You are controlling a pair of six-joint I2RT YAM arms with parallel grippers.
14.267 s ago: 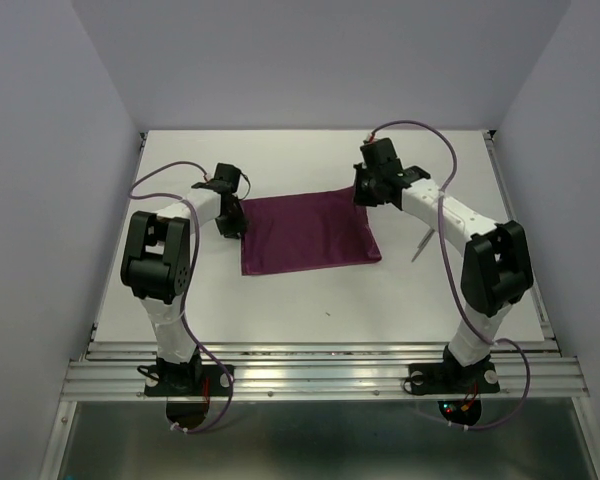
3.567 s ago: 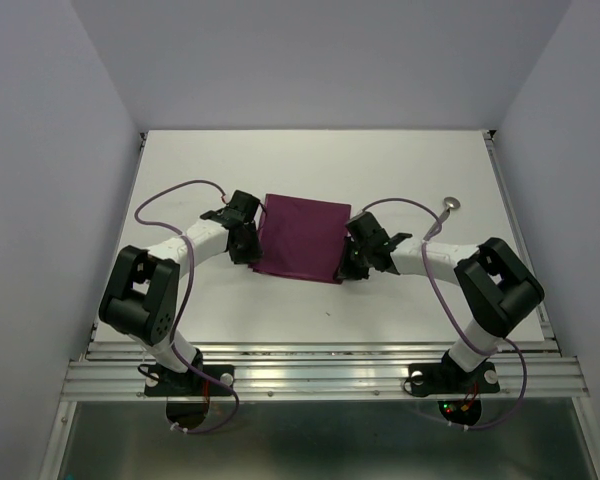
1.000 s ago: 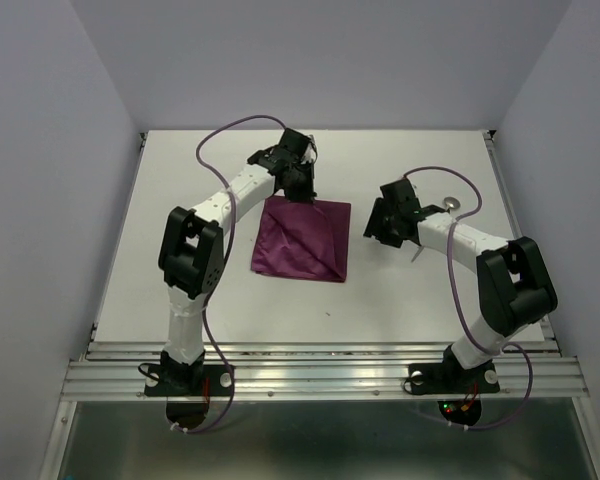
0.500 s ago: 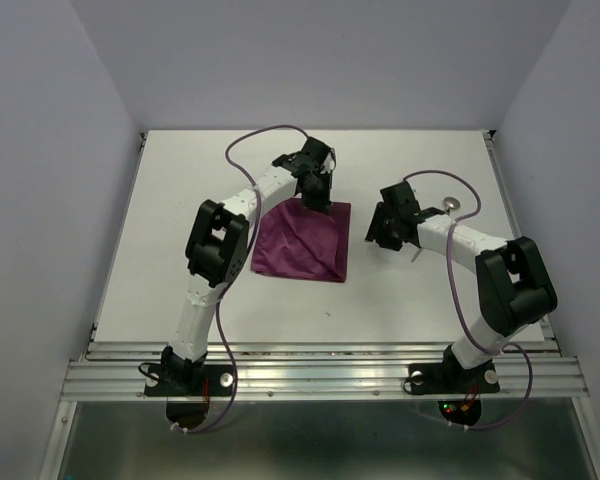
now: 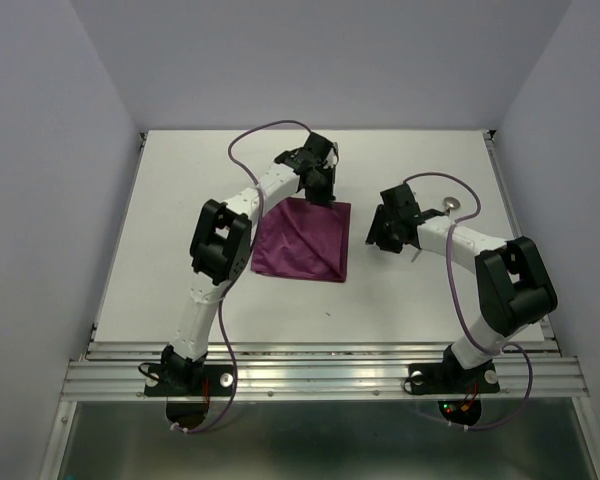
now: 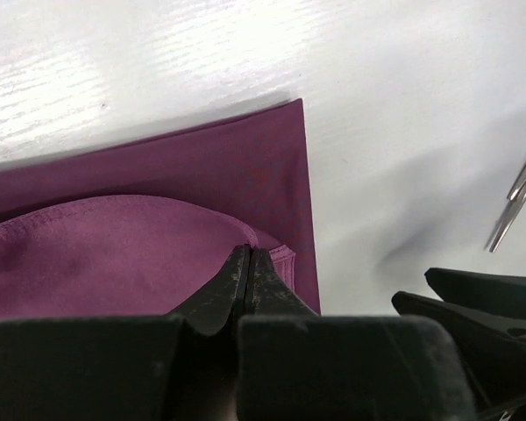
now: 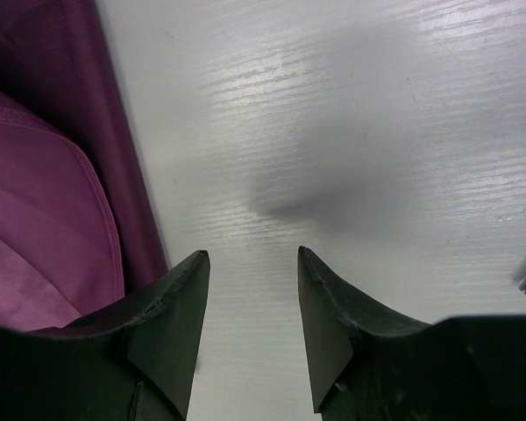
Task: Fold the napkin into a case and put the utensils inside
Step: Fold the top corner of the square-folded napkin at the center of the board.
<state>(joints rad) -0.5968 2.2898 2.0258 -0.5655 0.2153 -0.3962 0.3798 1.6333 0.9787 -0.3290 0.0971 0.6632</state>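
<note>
you have the white table [image 5: 180, 250] under everything, and the plum napkin [image 5: 302, 240] lies on it near the middle, folded into a rough rectangle between your two arms. your left gripper [image 5: 322, 190] is at the napkin's far edge, near its right corner. in the left wrist view its tips [image 6: 247, 254] are pressed together on a raised bulge of the top layer, while the lower layer lies flat on the table. your right gripper [image 5: 380, 232] is just beside the napkin's right edge, jaws parted over bare table with nothing between them [image 7: 252, 254]. the spoon [image 5: 450, 204] rests on the table past the right arm, well apart from the napkin. a thin silver handle [image 6: 517, 193] lies to the napkin's right.
</note>
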